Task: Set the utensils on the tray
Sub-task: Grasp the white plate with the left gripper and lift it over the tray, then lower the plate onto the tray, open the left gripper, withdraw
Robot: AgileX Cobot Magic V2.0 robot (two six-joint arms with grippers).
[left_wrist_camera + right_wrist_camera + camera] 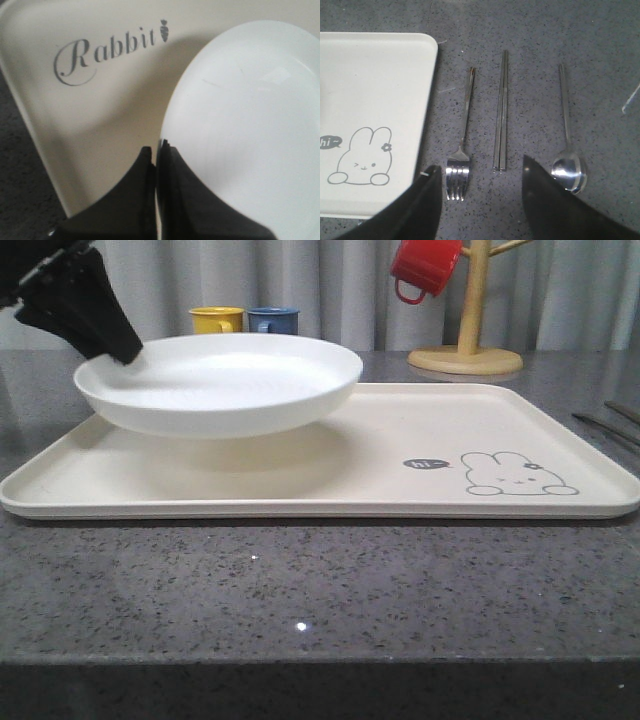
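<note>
My left gripper (118,348) (157,150) is shut on the rim of a round white plate (220,380) (250,135), which hangs tilted just above the left half of the cream tray (400,490) (100,115) (375,90). Beside the tray's right edge, silver utensils lie in a row on the grey counter: a fork (462,145), a pair of chopsticks and a spoon (567,145). My right gripper (480,172) hovers open above them, its fingers straddling the fork's tines and the ends of the chopsticks. Utensil handles (605,425) show at the far right.
A wooden mug tree (470,340) with a red mug (425,268) stands behind the tray. A yellow mug (217,320) and a blue mug (273,320) sit at the back of the dark speckled counter (300,590).
</note>
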